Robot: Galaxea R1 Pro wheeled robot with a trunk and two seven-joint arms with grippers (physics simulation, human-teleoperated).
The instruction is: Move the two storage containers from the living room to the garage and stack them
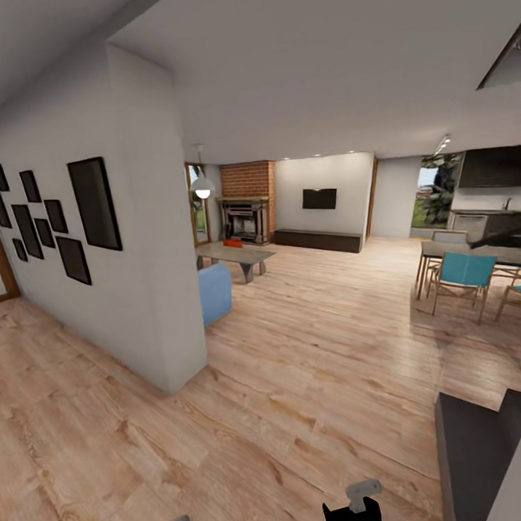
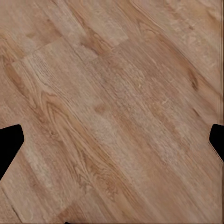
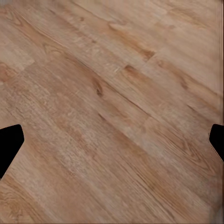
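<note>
You're in transit on wood-plank flooring (image 1: 295, 379). One storage container (image 1: 232, 243) sits on the far low surface (image 1: 238, 255) by the fireplace (image 1: 246, 216); can't spot the second. Left gripper (image 2: 112, 140) and right gripper (image 3: 112, 140) hang wide open, empty, floor-facing, clear for driving.
</note>
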